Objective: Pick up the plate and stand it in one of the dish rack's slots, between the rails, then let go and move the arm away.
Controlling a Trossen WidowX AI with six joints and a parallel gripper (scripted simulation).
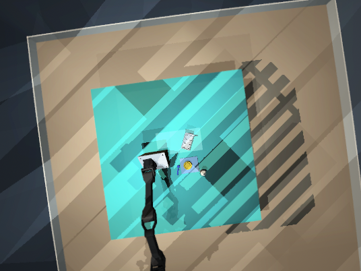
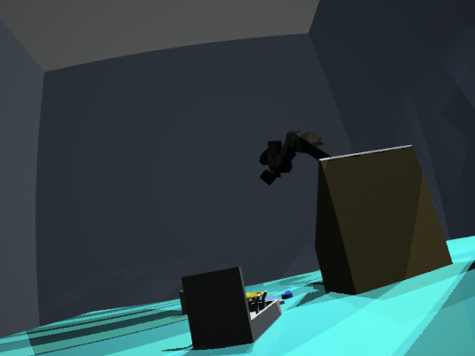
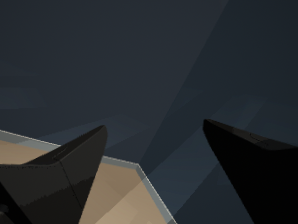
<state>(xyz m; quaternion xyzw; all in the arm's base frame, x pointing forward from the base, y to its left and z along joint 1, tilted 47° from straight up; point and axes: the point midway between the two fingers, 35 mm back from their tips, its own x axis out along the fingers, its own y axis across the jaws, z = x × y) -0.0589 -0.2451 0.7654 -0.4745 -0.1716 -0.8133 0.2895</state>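
The yellow plate [image 1: 187, 165] [image 2: 254, 295] lies flat on a pale blue square mat [image 1: 195, 160]. The white dish rack [image 1: 188, 141] [image 2: 267, 316] stands a little beyond the plate in the top view; dark rails show inside it in the exterior view, partly hidden by a dark upright panel [image 2: 217, 307]. My gripper [image 1: 149, 161] [image 2: 265, 169] [image 3: 155, 127] is open and empty, high up and far from the plate and rack, at the bottom edge of the top view. No plate or rack shows in the wrist view.
A tall brown box with a white top [image 1: 162, 161] [image 2: 381, 212] stands left of the mat, far from the gripper as seen from above. A small blue object [image 1: 178, 169] [image 2: 287, 294] lies between box and plate. A small round pale item [image 1: 203, 172] stands right of the mat.
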